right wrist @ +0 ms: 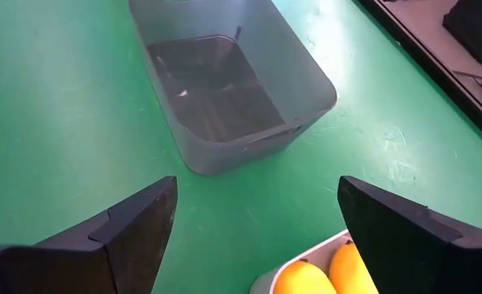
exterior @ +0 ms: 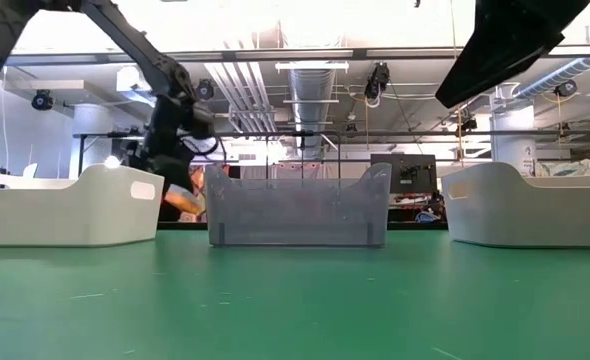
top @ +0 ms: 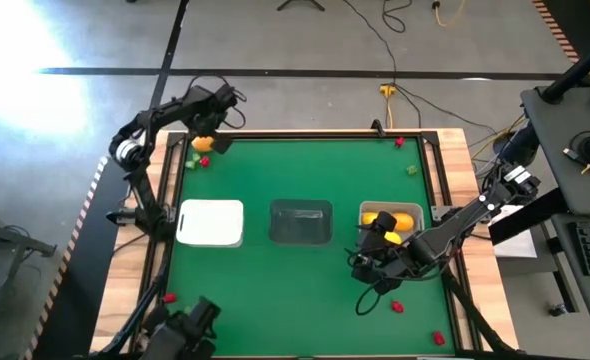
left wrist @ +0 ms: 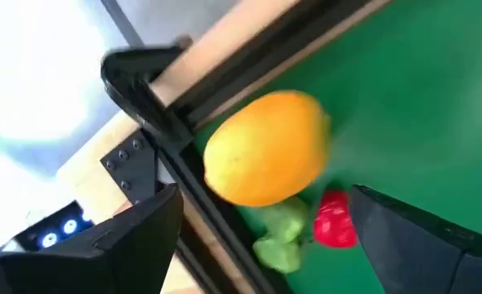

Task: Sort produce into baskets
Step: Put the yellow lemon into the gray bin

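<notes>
An orange lemon-like fruit [left wrist: 265,159] lies in the table's far left corner beside the black frame rail, with two green bits [left wrist: 280,237] and a red bit [left wrist: 335,220] next to it. My left gripper [top: 207,128] hangs open just above this group, its fingers on either side of the fruit and apart from it. A white basket [top: 211,222], a dark transparent basket [top: 301,222] and a pale basket [top: 415,210] stand in a row mid-table. Three yellow fruits [right wrist: 306,278] lie in the pale basket. My right gripper [top: 367,262] hovers open by that basket's near left corner.
Loose red bits lie at the near right [top: 397,305], the near right corner [top: 438,338], the near left [top: 170,297] and the far right [top: 399,142]. A green bit [top: 412,170] lies near the right edge. A black frame rail [left wrist: 200,188] borders the mat.
</notes>
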### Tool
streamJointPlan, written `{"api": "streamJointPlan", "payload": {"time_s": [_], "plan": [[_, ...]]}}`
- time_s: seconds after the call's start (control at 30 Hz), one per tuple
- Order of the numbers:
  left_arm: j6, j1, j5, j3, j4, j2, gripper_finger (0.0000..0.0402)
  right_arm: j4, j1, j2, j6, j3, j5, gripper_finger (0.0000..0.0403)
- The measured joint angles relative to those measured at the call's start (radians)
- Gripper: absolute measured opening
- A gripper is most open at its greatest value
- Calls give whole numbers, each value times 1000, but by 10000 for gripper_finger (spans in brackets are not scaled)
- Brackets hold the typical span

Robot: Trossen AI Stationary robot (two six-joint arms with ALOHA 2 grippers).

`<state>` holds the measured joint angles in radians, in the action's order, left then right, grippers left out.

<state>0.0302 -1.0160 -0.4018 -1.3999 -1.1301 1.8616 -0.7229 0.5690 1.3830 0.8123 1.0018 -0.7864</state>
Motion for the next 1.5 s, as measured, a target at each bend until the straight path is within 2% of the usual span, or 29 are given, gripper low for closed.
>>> {"api": "streamJointPlan", "payload": {"time_s": [0.4,0.77,0.87,1.03,1.07,1.2,1.3,1.4,1.5], "plan": [[40,-17,-8,-60,-27,174,327,-1,0,0,33,-1,0,334],[44,-17,-3,-46,-28,223,320,-1,-14,0,38,-1,-2,333],[45,-14,1,-46,-22,221,298,-1,-13,0,52,-1,-2,333],[26,-6,41,-45,-3,218,225,-1,-13,7,78,-1,-2,330],[16,-2,54,-45,6,214,213,-1,-9,12,79,-1,-2,328],[-5,34,116,-43,14,178,211,-2,10,38,79,-2,-2,320],[-7,74,223,-51,21,95,211,-1,21,55,79,-2,-21,315],[-11,143,346,-47,72,-11,229,-1,24,59,82,-2,-42,309],[-8,254,401,-29,148,-123,236,-2,35,59,86,-2,-97,305]]}}
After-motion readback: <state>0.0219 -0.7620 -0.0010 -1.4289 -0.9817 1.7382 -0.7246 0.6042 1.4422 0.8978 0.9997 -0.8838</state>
